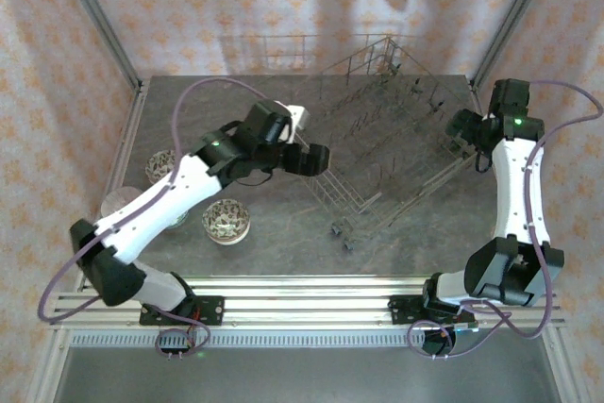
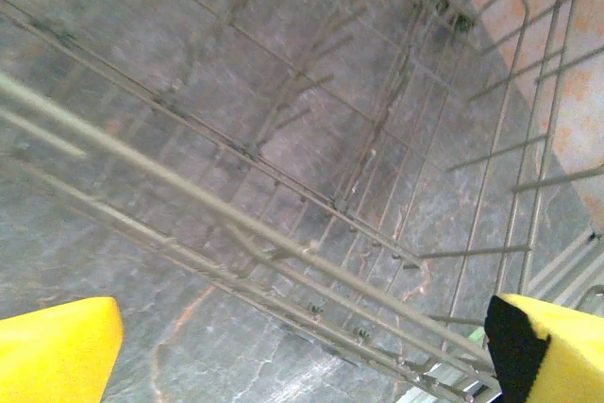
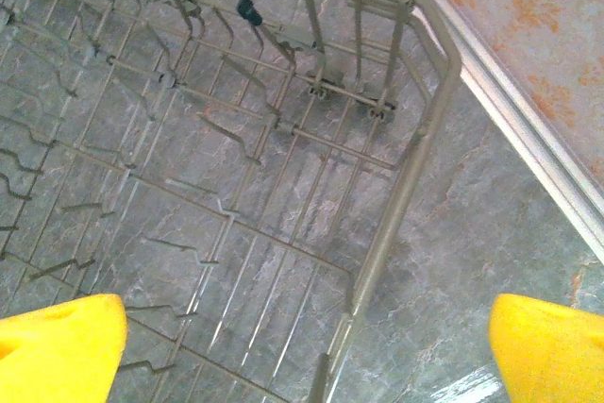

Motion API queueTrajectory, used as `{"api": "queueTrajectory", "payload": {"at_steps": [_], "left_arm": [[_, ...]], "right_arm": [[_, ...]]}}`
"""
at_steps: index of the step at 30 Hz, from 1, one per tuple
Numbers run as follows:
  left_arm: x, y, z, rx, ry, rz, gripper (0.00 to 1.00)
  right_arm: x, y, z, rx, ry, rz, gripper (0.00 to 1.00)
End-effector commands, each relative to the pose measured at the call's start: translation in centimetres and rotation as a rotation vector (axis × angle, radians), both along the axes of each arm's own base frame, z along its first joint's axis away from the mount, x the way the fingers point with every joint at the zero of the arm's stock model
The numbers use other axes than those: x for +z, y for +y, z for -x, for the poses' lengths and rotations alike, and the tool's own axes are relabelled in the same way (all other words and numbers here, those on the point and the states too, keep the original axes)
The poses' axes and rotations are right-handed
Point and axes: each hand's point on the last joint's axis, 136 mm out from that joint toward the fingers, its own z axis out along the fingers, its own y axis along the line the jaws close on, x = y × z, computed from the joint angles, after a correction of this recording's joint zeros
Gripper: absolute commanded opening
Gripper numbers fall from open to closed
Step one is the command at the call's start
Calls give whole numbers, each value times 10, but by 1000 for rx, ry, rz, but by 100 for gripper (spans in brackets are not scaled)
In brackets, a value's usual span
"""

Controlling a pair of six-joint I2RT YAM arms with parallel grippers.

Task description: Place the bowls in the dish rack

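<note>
While wrists see rack [image 3: 408, 175], overhead: bowls [image 1: 226, 222].

No text, label, brand, number or sign can be read in any of the views.

There are four bowls [image 1: 226, 221], one dish rack [image 1: 387, 153] and two robot arms [image 1: 179, 188].
</note>
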Motion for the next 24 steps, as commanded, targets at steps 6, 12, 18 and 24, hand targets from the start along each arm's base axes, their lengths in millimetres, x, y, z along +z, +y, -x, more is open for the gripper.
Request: {"api": "queueTrajectory", "payload": {"at_steps": [6, 12, 18, 24], "left_arm": [[-23, 152, 20, 405, 113, -231, 99], [-54, 231, 64, 656, 217, -335, 99], [-111, 240, 102, 716, 377, -324, 99], [-159, 240, 115, 758, 484, -307, 95]], "right_arm": [[11, 34, -4, 132, 10, 13, 95], [3, 47, -11, 161, 18, 14, 95], [-10, 57, -14, 189, 53, 1, 95], [-18, 61, -15, 204, 73, -5, 94]]}}
